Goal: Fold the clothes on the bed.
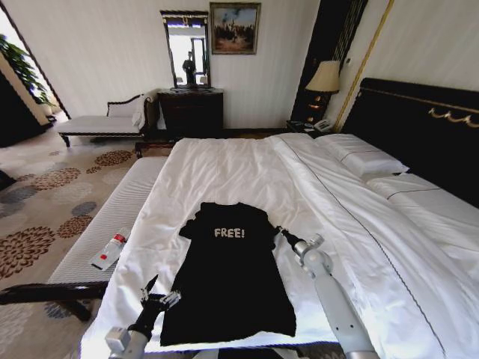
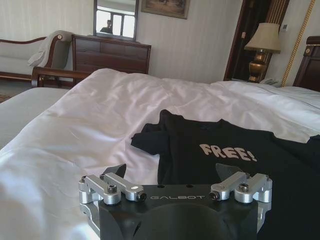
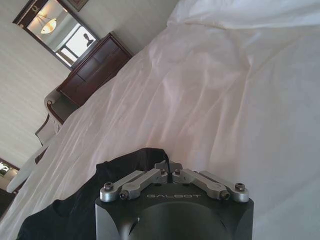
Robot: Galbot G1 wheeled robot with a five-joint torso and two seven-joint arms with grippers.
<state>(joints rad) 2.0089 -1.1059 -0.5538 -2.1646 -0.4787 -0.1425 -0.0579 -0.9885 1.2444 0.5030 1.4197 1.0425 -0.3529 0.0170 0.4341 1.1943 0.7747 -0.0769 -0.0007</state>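
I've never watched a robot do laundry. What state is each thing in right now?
T-shirt: spread flat on the bed, lettering up, left sleeve lying out.
Bed: made, white duvet lightly creased.
Left gripper: open, at the shirt's lower left corner.
Right gripper: shut on the T-shirt's right sleeve.
Lamp: off.
Bottle: lying on the bench.

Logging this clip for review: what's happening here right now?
A two-armed robot stands at the bed, where a black T-shirt lies spread flat, "FREE!" facing up. The right gripper is shut on the shirt's sleeve at its right shoulder. The left gripper hovers open beside the shirt's lower left edge. No fold shows in the body of the shirt.
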